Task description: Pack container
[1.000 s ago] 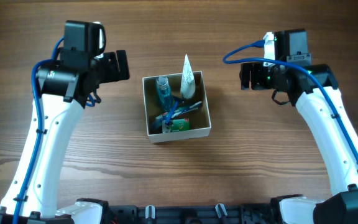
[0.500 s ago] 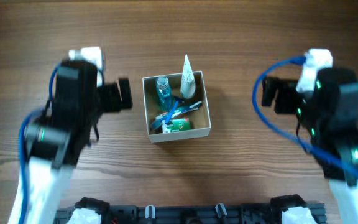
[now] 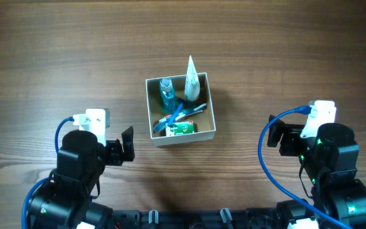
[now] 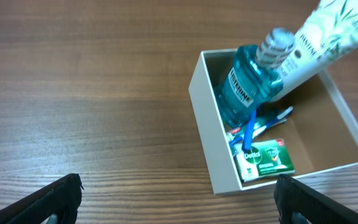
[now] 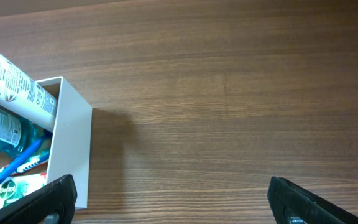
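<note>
The container [image 3: 208, 107] is a small white cardboard box with a tan inside, at the table's middle. In it stand a blue mouthwash bottle [image 3: 166, 93] and a white tube [image 3: 191, 79] that leans out over the far wall, with a blue toothbrush [image 3: 178, 114] and a green packet [image 3: 183, 128] lying inside. The left wrist view shows the container [image 4: 207, 134], the bottle [image 4: 246, 86], the tube [image 4: 328, 31] and the packet [image 4: 267, 158]. My left gripper [image 4: 178, 205] is open and empty, front left of the container. My right gripper [image 5: 173, 205] is open and empty, front right of the container [image 5: 72, 146].
The wooden table [image 3: 297, 51] surrounds the container. Both arms sit low at the front edge, the left arm [image 3: 81, 159] and the right arm [image 3: 326, 152] on either side.
Both arms have pulled back from beside the container toward the front edge of the table. The container and its contents have not moved.
</note>
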Available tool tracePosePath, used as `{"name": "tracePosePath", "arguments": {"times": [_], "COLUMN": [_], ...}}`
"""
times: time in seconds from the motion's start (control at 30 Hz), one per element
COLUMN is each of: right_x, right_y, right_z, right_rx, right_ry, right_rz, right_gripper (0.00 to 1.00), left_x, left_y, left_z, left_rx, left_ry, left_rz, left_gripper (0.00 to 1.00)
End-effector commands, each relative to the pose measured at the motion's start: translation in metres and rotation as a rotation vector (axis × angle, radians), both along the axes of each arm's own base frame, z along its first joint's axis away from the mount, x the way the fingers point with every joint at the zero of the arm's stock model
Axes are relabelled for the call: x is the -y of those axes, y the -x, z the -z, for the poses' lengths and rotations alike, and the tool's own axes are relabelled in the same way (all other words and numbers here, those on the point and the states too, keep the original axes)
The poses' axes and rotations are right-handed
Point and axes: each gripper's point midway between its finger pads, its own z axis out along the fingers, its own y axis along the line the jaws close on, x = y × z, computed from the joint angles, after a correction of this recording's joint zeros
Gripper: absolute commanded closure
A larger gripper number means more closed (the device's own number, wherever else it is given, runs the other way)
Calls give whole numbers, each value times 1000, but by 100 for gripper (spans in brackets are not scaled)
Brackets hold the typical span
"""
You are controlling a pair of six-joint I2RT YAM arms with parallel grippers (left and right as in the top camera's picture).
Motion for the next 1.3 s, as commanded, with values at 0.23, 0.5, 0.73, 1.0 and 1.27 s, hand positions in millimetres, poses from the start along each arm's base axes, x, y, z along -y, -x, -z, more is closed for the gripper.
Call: {"name": "tracePosePath", "arguments": {"times": [0.23,0.5,0.73,1.0,1.27], "right_x": [3,2,2,5,12], "right_y": [-4,-8,-8,11,62], "right_z": [10,21,20,-16,-49], "right_rx": [-38,-86,-82,89,331], "right_ry": [7,14,14,-12,-46], "right_rz": [24,24,24,24,23], "right_gripper": [0,0,0,0,0], "left_x": [3,3,3,3,3], "left_y": [-2,-2,-2,-2,-2], "left_z": [5,5,5,5,5], "left_rx": [-17,-17,-17,-17,-17], "left_ry": [-13,-13,-12,-13,-13], "left_rz": [18,18,18,18,18], "left_gripper": [0,0,0,0,0]}}
